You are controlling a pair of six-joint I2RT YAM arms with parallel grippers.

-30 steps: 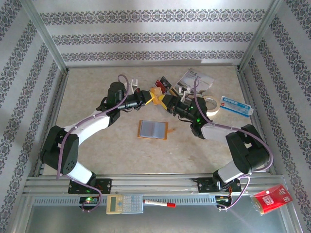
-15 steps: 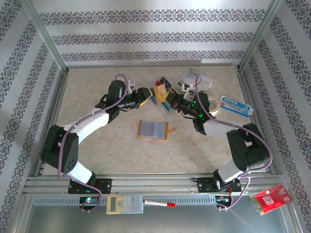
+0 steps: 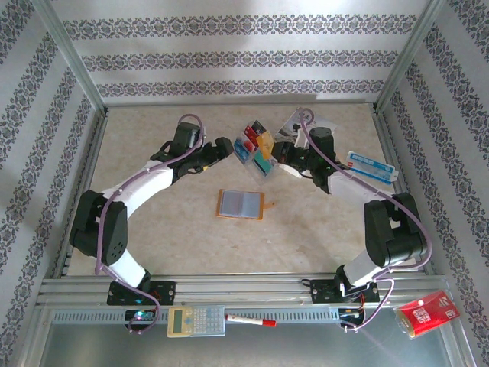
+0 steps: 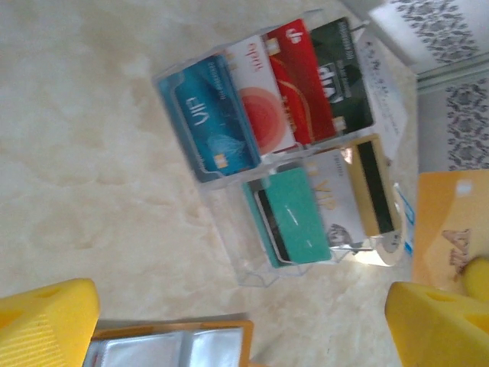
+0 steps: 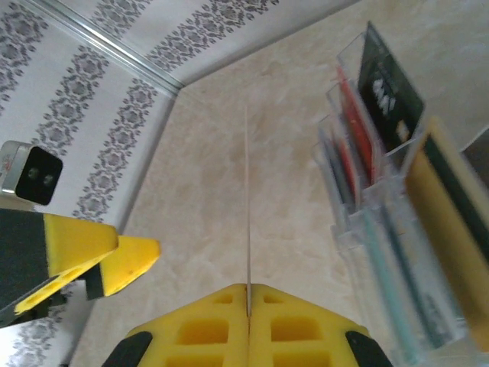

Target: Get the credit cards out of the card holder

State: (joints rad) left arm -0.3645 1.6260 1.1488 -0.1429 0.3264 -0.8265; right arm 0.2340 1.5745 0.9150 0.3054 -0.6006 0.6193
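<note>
Your left end effector (image 3: 225, 145): wide, clear card organizer ahead. Right end effector (image 5: 248, 289): pinching tan-yellow card (image 4: 451, 222) edge-on beside sleeved credit cards (image 4: 267, 138).

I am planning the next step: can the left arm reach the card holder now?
Probably yes. The left hand is open and empty, and the orange card holder lies flat on the table close by, with nothing between them.
</note>
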